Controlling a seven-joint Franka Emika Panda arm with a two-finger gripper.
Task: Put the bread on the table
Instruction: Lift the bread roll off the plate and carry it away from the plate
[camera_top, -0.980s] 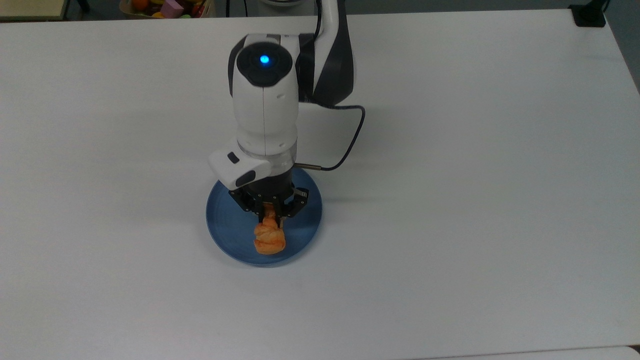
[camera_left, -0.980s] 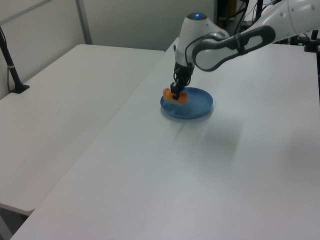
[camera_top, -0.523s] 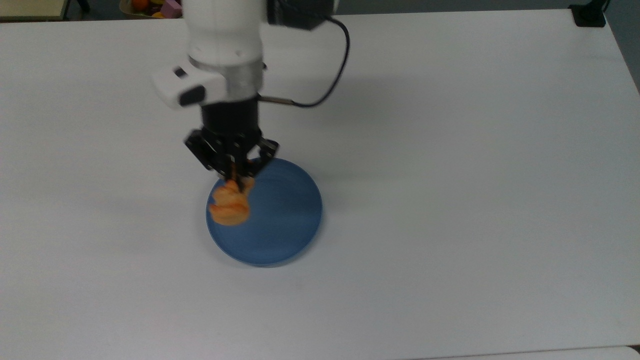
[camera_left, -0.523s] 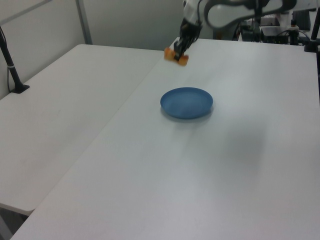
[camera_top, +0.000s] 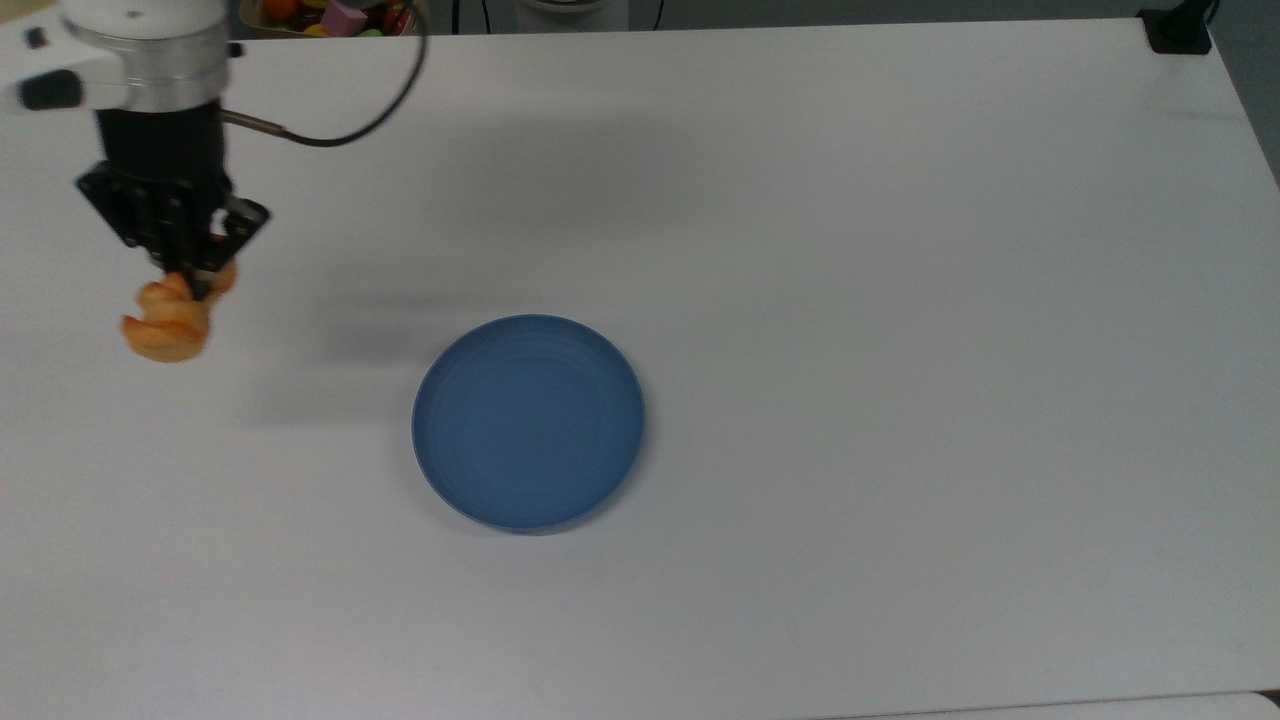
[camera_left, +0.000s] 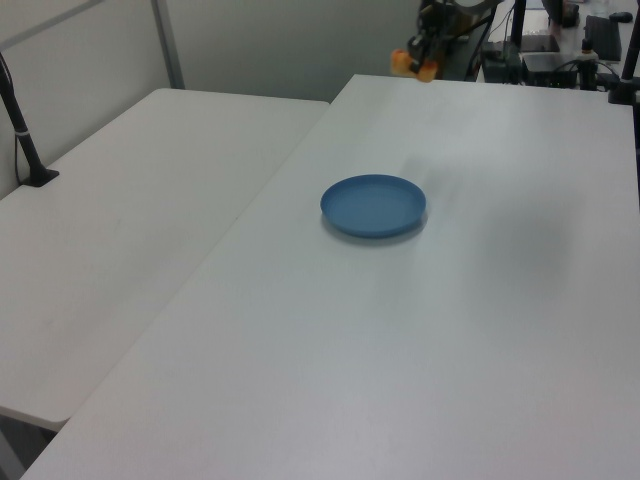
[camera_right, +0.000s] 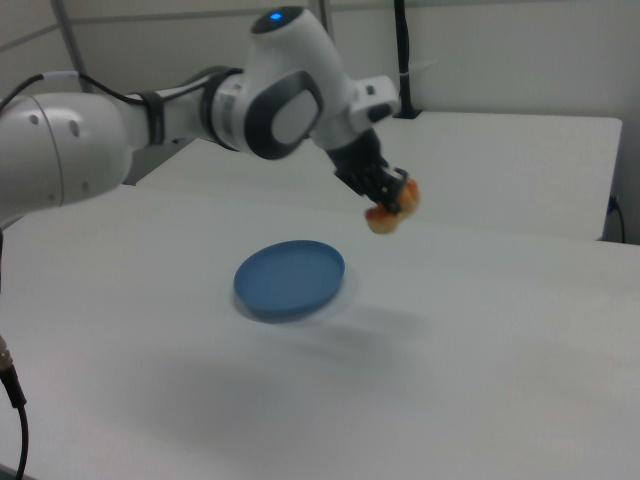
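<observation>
Lumpy golden-orange bread roll (camera_top: 165, 322) held aloft.
Black two-finger gripper (camera_top: 195, 282) pinches it above the smooth white table (camera_top: 900, 300), well apart from the round blue plate (camera_top: 529, 421).

Lumpy golden-orange bread (camera_top: 167, 320) hanging in the air above the white table (camera_top: 900, 300).

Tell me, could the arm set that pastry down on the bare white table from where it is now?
Probably yes. The fingers hold the bread in the air, clear of the blue plate, and the table under it looks bare, so nothing seems to block a straight move down.
</observation>
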